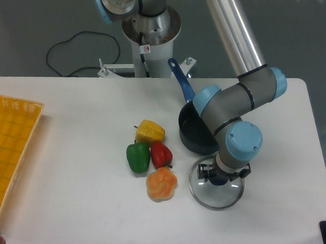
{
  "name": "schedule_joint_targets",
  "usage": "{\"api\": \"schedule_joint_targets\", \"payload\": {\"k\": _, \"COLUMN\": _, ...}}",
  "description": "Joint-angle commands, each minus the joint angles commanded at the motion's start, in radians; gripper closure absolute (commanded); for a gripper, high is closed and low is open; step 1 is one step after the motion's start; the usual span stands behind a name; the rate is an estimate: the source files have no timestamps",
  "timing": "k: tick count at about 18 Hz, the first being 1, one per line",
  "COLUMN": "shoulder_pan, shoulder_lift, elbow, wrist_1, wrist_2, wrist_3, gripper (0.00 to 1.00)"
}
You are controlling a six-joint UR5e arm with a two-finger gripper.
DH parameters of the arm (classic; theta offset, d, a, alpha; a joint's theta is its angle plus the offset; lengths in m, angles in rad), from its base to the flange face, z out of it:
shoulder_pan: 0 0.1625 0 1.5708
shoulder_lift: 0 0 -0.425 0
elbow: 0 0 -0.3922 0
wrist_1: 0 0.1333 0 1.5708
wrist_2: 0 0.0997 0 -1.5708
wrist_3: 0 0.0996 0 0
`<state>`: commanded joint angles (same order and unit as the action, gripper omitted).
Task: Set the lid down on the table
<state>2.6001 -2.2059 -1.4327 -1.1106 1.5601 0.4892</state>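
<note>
The round glass lid (215, 191) with a thin metal rim lies flat on the white table (74, 150), just in front of the dark saucepan (194, 135). My gripper (219, 178) points straight down over the lid's centre, at its dark blue knob. The jaws are apart, not closed on the knob. The lid's near edge seems to rest on the tabletop.
The saucepan's blue handle (181, 81) points to the back. A yellow (150, 131), a green (138, 156), a red (161, 154) and an orange pepper (161, 183) lie left of the lid. A yellow mesh tray (8, 146) sits at the left edge.
</note>
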Motion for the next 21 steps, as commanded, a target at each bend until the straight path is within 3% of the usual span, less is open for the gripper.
{"api": "schedule_joint_targets", "payload": {"k": 4, "shoulder_pan": -0.002, "shoulder_lift": 0.026, "elbow": 0.000, "wrist_1": 0.000, "wrist_2": 0.003, "wrist_3": 0.034, "gripper": 0.00}}
{"api": "schedule_joint_targets", "payload": {"k": 11, "shoulder_pan": -0.038, "shoulder_lift": 0.133, "elbow": -0.012, "wrist_1": 0.002, "wrist_2": -0.006, "wrist_3": 0.190, "gripper": 0.00}}
{"api": "schedule_joint_targets", "payload": {"k": 16, "shoulder_pan": -0.040, "shoulder_lift": 0.169, "elbow": -0.051, "wrist_1": -0.008, "wrist_2": -0.003, "wrist_3": 0.668, "gripper": 0.00}}
{"api": "schedule_joint_targets", "payload": {"k": 21, "shoulder_pan": -0.040, "shoulder_lift": 0.181, "elbow": -0.064, "wrist_1": -0.008, "wrist_2": 0.005, "wrist_3": 0.746, "gripper": 0.00}}
